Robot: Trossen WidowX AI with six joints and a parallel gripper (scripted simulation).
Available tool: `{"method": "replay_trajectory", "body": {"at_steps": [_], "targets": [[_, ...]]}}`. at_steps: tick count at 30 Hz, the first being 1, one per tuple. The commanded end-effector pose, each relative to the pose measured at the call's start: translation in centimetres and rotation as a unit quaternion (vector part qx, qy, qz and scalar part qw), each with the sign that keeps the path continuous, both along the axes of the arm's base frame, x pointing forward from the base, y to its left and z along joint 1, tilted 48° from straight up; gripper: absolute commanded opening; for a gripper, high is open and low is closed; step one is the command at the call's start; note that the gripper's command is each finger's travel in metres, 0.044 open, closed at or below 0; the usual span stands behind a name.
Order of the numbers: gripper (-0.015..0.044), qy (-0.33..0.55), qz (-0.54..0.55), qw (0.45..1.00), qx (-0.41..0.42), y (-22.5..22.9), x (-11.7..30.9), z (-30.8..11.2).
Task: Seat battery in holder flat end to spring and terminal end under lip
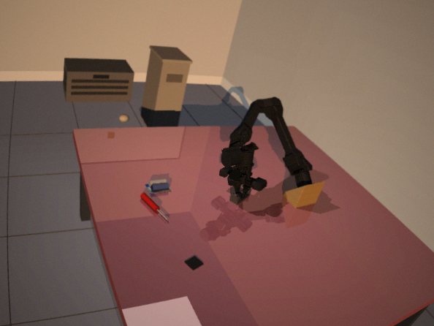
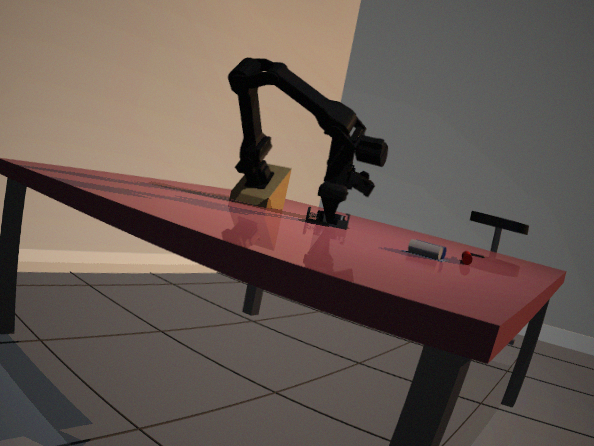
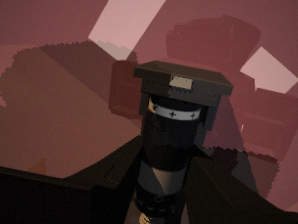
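The dark battery (image 3: 172, 134) runs lengthwise in the dark holder (image 3: 220, 89) (image 2: 344, 221) in the wrist view. Its white band with plus marks is just below the lip (image 3: 150, 72), and the terminal tip is hidden at the lip. My gripper (image 3: 164, 146) (image 2: 330, 220) (image 1: 239, 196) is shut on the battery's middle, one finger on each side, low inside the holder. A gold-coloured bit shows at the bottom edge of the wrist view; whether it is the spring I cannot tell. The flat end's contact and whether the battery lies fully flat are hidden.
On the red table (image 1: 310, 256) (image 2: 200, 215), a red screwdriver (image 1: 150, 202) (image 2: 467, 257) lies beside a blue and white item (image 1: 160, 187) (image 2: 425, 249). A black square (image 1: 193, 262) and a pale sheet (image 1: 164, 312) lie nearer. The arm stands on a yellow block (image 1: 308, 195) (image 2: 277, 197).
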State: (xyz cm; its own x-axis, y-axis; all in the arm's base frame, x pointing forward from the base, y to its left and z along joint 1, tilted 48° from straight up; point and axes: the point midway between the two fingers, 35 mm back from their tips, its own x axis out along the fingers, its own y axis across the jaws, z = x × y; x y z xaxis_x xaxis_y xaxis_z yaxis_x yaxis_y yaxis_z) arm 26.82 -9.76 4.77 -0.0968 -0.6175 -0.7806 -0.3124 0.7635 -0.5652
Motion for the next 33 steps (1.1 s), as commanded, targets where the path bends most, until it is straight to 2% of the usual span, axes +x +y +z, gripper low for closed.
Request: {"method": "replay_trajectory", "body": {"at_steps": [1, 14, 18, 31, 33], "targets": [[0.0084, -0.002, -0.002, 1.000, -0.001, 0.0, 0.4, 0.0], [0.0084, -0.003, -0.002, 1.000, 0.000, 0.1, 0.5, 0.1], [0.0186, -0.003, -0.002, 1.000, 0.000, 0.1, 0.5, 0.1], [0.0186, -0.001, 0.000, 1.000, 0.000, 1.2, 0.6, 1.1], [0.0239, 0.001, 0.002, 1.000, -0.001, 1.4, 0.6, 1.2]]}}
